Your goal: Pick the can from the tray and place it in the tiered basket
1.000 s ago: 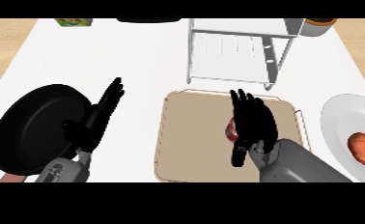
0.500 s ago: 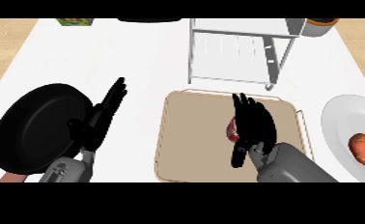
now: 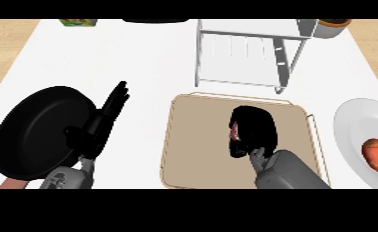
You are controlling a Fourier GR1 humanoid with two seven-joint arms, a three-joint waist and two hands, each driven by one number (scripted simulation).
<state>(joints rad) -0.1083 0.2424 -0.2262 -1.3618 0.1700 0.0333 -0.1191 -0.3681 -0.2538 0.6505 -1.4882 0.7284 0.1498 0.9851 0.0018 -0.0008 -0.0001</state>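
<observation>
Right hand (image 3: 255,128), fingers straight a moment ago, is now curling around the can (image 3: 235,128) on the tray (image 3: 192,146); grasp is forming, lift toward tiered basket (image 3: 247,56) next.

Tray (image 3: 192,141) before tiered basket (image 3: 247,56)

A white counter top (image 3: 148,61) lies between light wood strips (image 3: 16,33).

A black pan (image 3: 37,131) lies on the white counter (image 3: 140,56) just beside the left hand (image 3: 100,126). A white plate (image 3: 354,126) holding something orange-red (image 3: 370,152) sits right of the right hand (image 3: 255,131). A green item (image 3: 78,22) and a brown pot (image 3: 334,25) stand well beyond both hands.
</observation>
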